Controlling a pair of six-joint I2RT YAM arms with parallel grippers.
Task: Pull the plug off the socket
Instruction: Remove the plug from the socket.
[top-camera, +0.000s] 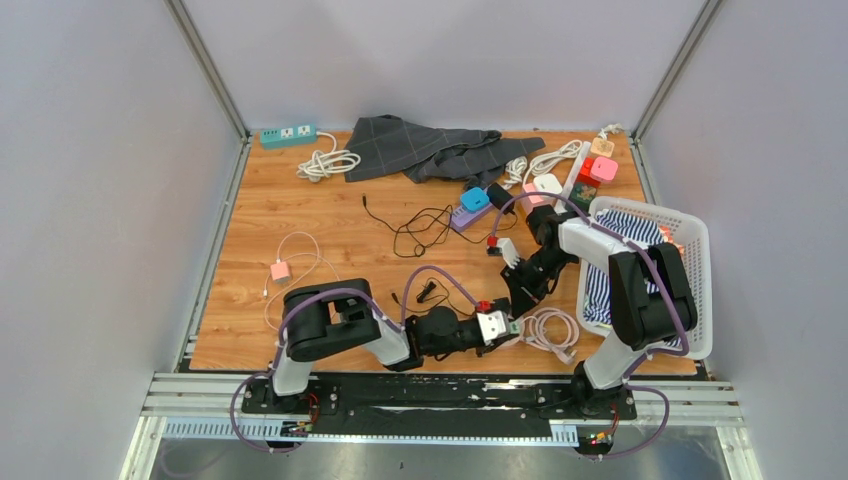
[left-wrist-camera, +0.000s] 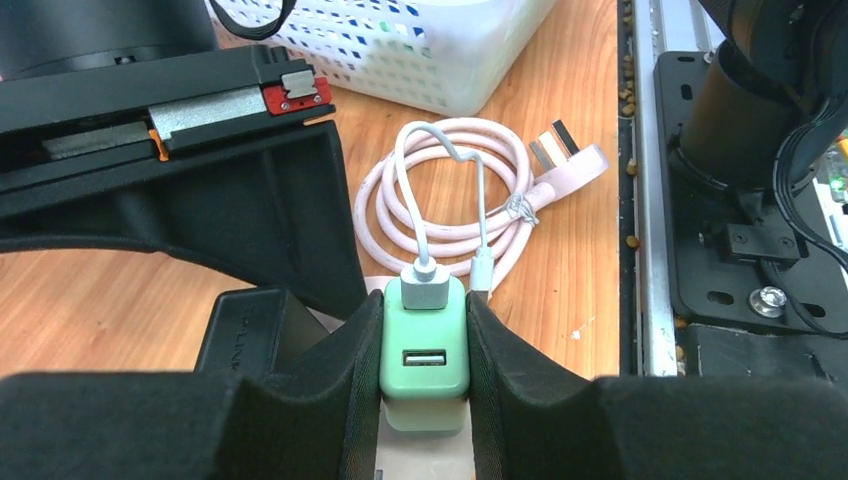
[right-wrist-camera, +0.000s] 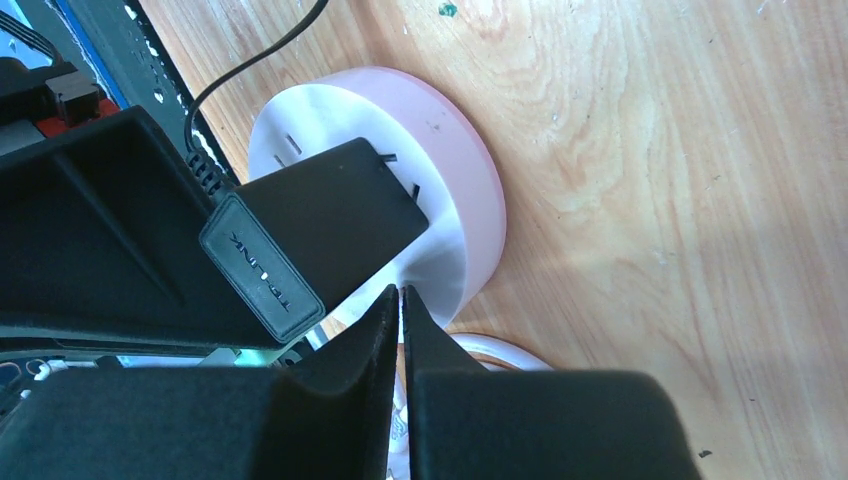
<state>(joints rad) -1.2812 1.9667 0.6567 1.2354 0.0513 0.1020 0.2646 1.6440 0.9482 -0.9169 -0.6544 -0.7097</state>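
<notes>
My left gripper (left-wrist-camera: 424, 300) is shut on a mint-green USB charger plug (left-wrist-camera: 424, 350), one pad on each side. A white USB cable (left-wrist-camera: 412, 180) is plugged into its top. The plug sits in a pale round socket (left-wrist-camera: 425, 455), pink-rimmed and white-topped in the right wrist view (right-wrist-camera: 460, 170). A black adapter (right-wrist-camera: 320, 215) is plugged in beside it. My right gripper (right-wrist-camera: 402, 292) is shut with nothing between its fingers, its tips at the socket's rim. From above, both grippers, left (top-camera: 508, 325) and right (top-camera: 520, 298), meet near the table's front edge and hide the socket.
A coiled pink cable (top-camera: 550, 330) lies just right of the grippers. A white basket (top-camera: 690, 290) with striped cloth stands at the right edge. Grey cloth (top-camera: 420, 148), a teal power strip (top-camera: 288, 135), black wire (top-camera: 425, 230) and other sockets (top-camera: 600, 165) lie farther back.
</notes>
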